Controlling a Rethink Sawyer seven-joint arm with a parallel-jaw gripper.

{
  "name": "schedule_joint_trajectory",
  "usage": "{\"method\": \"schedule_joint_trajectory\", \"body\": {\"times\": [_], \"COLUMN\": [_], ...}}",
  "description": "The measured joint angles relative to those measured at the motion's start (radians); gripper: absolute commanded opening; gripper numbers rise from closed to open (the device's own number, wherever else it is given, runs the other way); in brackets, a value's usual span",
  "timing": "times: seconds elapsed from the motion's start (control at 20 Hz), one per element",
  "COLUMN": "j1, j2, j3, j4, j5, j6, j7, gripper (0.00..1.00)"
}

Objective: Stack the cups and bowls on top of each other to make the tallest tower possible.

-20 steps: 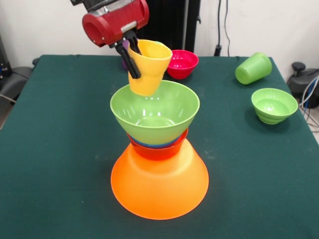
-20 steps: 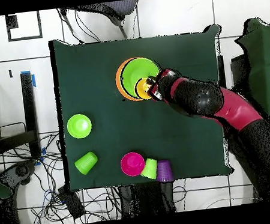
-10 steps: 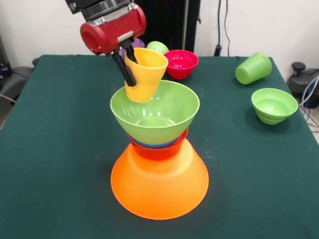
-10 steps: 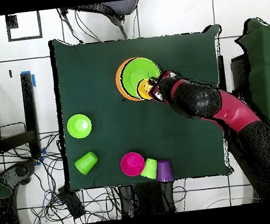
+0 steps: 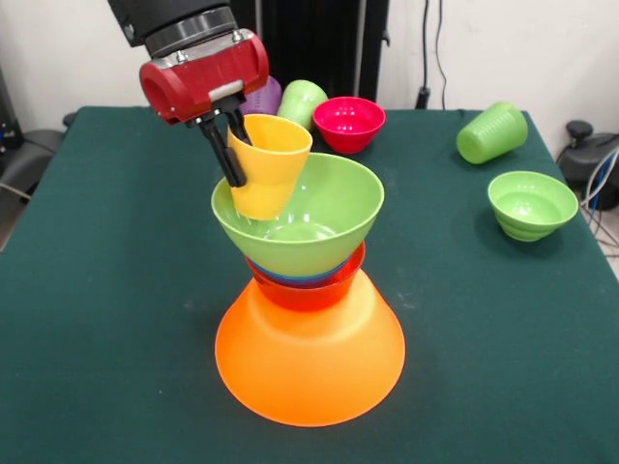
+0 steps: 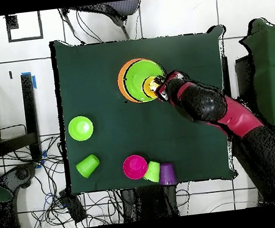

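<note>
The tower (image 5: 308, 319) stands mid-table: the huge orange bowl (image 5: 309, 362) upside down as base, red-orange (image 5: 309, 290) and blue bowls on it, the large light green bowl (image 5: 314, 227) on top, upright. My gripper (image 5: 232, 145) is shut on the yellow cup's (image 5: 266, 169) rim and holds the cup upright, its bottom inside the green bowl at its left side. In the overhead view the cup (image 6: 149, 87) sits at the bowl's (image 6: 137, 79) right edge. The pink bowl (image 5: 348, 121), purple cup (image 5: 261, 97) and a light green cup (image 5: 302, 100) lie at the far edge.
Another light green cup (image 5: 491, 132) lies on its side at the far right. A small green bowl (image 5: 531, 204) stands upright to the right. My arm (image 6: 226, 112) reaches in from the lower right of the overhead view.
My gripper has moved left and down with the yellow cup, lowering it from above the green bowl's rim into the bowl. The bowl has tipped slightly.
</note>
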Motion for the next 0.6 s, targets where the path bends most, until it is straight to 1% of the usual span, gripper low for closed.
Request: {"method": "schedule_joint_trajectory", "body": {"times": [0.2,0.6], "j1": [-0.015,-0.028], "j2": [0.019,0.055], "j3": [0.008,0.01], "j4": [0.016,0.029], "j5": [0.0,0.0], "j6": [-0.031,-0.036], "j7": [0.0,0.0], "gripper": [0.0,0.0]}}
